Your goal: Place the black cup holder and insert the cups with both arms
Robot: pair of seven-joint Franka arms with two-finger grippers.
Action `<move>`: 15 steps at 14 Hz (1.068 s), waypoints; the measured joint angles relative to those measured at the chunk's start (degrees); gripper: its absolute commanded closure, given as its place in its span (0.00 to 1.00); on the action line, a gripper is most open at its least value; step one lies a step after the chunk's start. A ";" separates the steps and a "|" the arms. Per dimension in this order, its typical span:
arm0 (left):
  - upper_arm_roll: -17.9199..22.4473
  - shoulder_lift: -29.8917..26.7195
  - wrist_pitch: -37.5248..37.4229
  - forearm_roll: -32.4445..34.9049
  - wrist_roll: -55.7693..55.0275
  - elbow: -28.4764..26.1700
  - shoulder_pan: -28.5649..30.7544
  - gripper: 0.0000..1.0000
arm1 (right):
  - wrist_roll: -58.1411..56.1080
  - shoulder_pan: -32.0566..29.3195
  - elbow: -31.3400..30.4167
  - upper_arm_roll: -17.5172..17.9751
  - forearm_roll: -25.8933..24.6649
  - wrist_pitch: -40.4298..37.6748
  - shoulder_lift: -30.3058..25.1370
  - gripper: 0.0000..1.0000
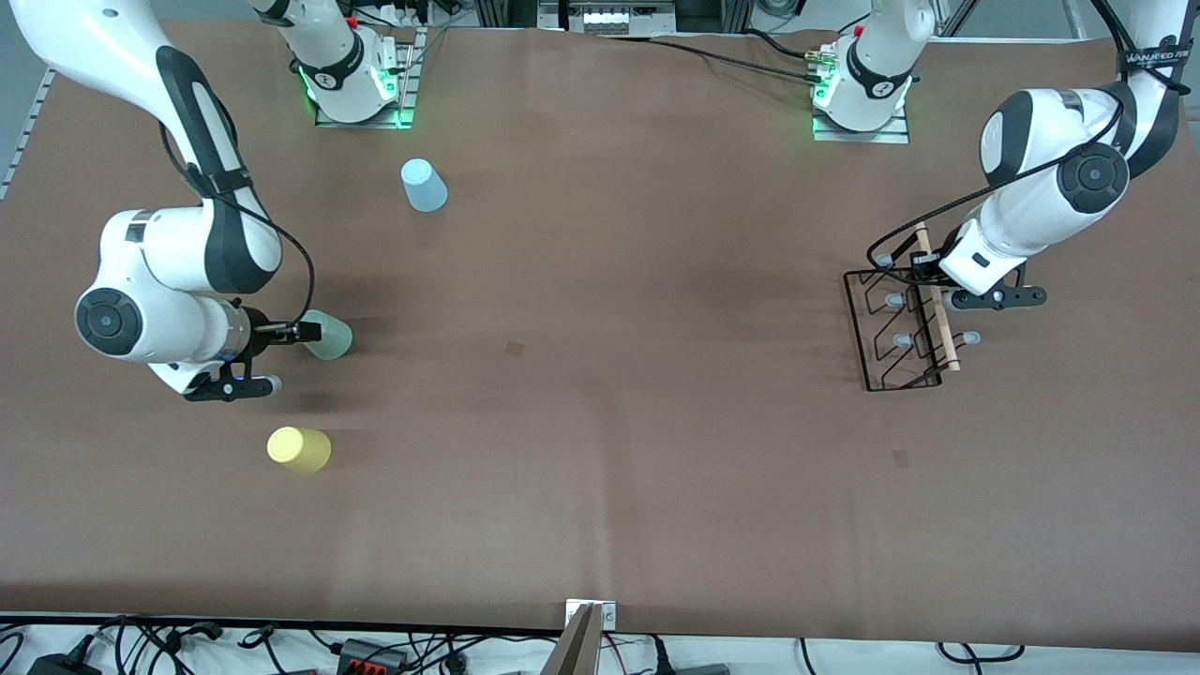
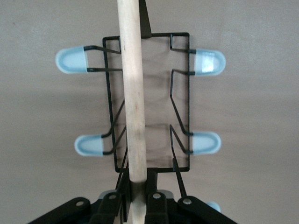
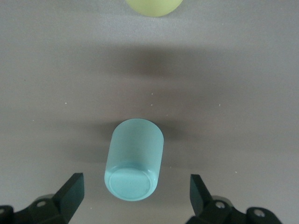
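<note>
The black cup holder (image 1: 895, 328) is at the left arm's end of the table. My left gripper (image 1: 928, 272) is shut on its wooden rod handle (image 2: 133, 93), with pale pegs (image 2: 70, 60) sticking out on both sides of the wire frame. I cannot tell whether the rack rests on the table. My right gripper (image 1: 298, 331) is open at the pale green cup (image 1: 330, 337). Its fingers (image 3: 72, 190) stand apart on either side of that cup's base (image 3: 134, 161) without touching it. The yellow cup (image 1: 298, 449) is nearer the front camera. The light blue cup (image 1: 424, 185) is farther from it.
The brown table cover (image 1: 600, 375) spreads between the cups and the rack. The arm bases (image 1: 356, 75) stand along the edge farthest from the front camera. The yellow cup's edge also shows in the right wrist view (image 3: 154, 5).
</note>
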 measured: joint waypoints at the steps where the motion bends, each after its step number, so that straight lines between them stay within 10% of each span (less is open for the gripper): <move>1: -0.03 0.00 0.00 0.00 0.04 0.03 -0.05 0.99 | 0.00 0.00 -0.93 -0.01 0.00 0.66 -0.33 0.00; 6: -4.11 0.00 -8.36 -0.01 -0.01 5.89 -1.18 0.99 | 4.20 0.18 -6.09 0.05 0.02 5.89 -1.86 0.00; 15: -27.88 10.12 -21.02 -1.72 -23.67 30.15 -6.03 1.00 | 8.59 0.86 -9.33 0.12 0.05 9.77 -1.61 0.00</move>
